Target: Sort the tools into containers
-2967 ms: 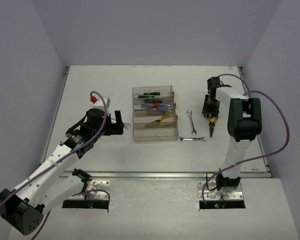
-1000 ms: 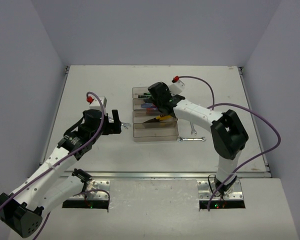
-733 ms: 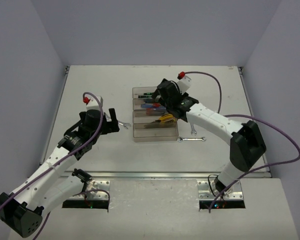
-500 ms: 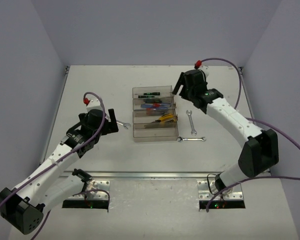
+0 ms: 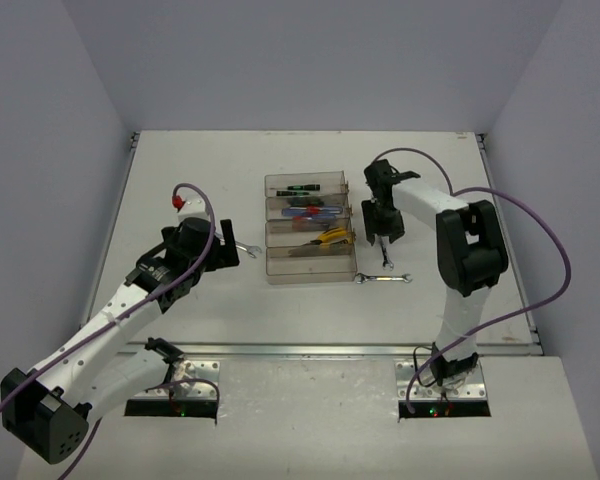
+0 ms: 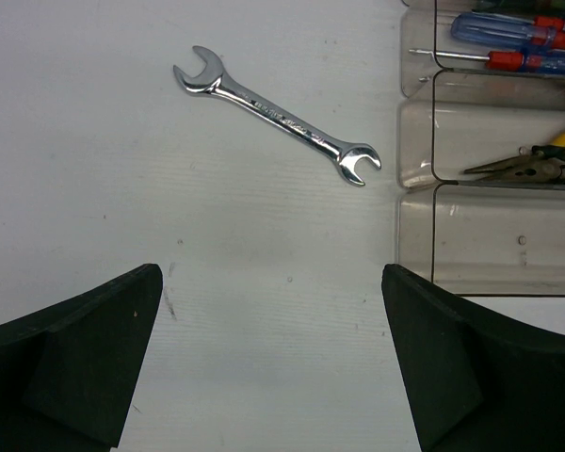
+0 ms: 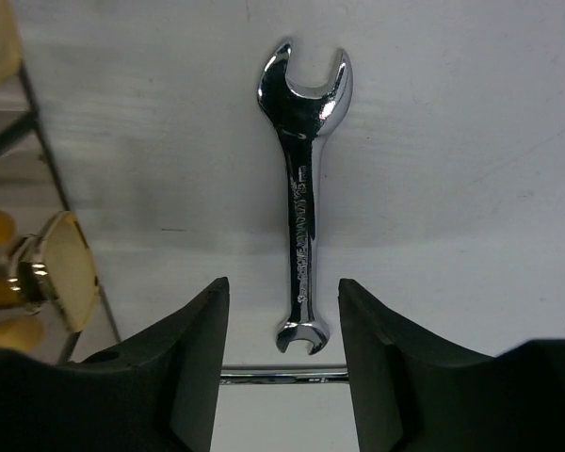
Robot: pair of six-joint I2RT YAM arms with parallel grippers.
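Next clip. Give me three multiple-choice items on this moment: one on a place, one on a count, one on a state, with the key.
1. Where does the wrench below the right hand lie?
A. in a tray
B. on the table, right of the trays
C. on the table, left of the trays

2. How many wrenches lie outside the trays?
A. one
B. two
C. three

3. How do the right hand's fingers stand?
A. shut on the wrench
B. open, one on each side of it
C. shut with nothing between

Key:
1 B, the top view shows it off the trays' right ends.
2 C, one lies to the left and two to the right, the second crosswise.
3 B, a gap shows on both sides of the shaft.
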